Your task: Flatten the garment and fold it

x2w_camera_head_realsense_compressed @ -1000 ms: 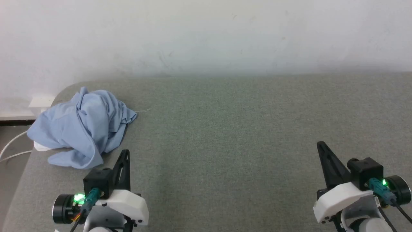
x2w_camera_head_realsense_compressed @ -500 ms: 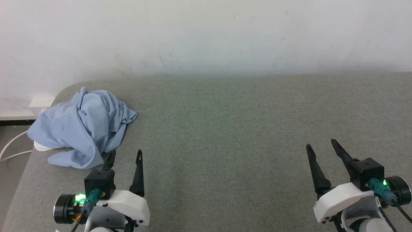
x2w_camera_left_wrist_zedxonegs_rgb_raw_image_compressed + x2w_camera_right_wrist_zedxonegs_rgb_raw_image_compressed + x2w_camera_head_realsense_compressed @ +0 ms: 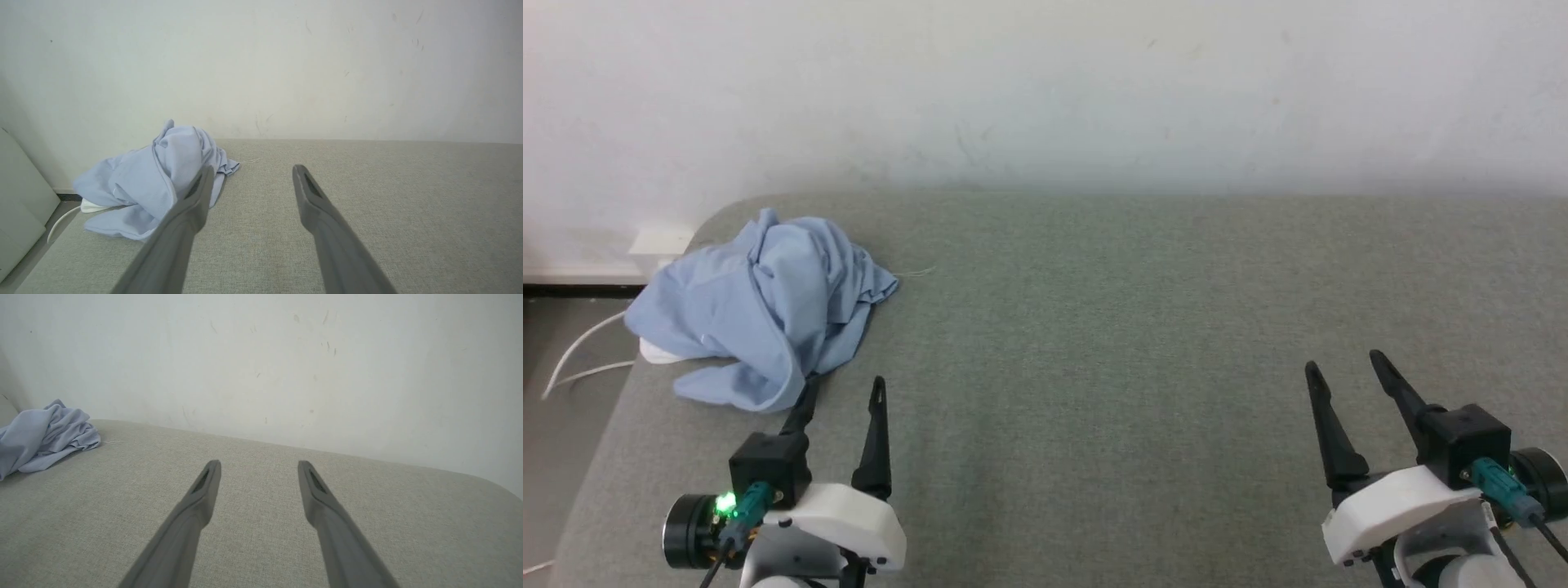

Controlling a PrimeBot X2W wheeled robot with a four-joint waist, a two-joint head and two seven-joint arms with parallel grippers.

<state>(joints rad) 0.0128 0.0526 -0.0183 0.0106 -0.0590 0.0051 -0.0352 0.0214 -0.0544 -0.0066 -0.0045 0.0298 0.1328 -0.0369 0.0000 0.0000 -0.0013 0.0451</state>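
Crumpled in a loose heap at the far left corner of the grey fabric-covered counter [image 3: 1094,327]: a light blue soft-cloth garment [image 3: 760,318], neither flattened nor folded, reaching the counter's left edge. Peeking out under its left side, a small patch of white cloth [image 3: 658,353]. Deep folds and creases across the top of the heap; no buttons or logo to be made out.

Low at the near left, the left gripper [image 3: 843,382], two long dark fingers spread wide with nothing between them. Left fingertip just beside the garment's near hem; touching or not, impossible to tell. Seen along that gripper's fingers in the left wrist view, the heap ahead and to the left, partly behind the left finger.

Low at the near right, the right gripper [image 3: 1343,362], likewise spread wide and empty, above bare grey fabric and well apart from the garment. In the right wrist view, the blue heap far off at the left edge.

Behind the counter, a pale scuffed wall [image 3: 1045,82]. Left of the counter, on the floor, a white cable [image 3: 580,359]. On the left wrist, a small green light [image 3: 725,502].
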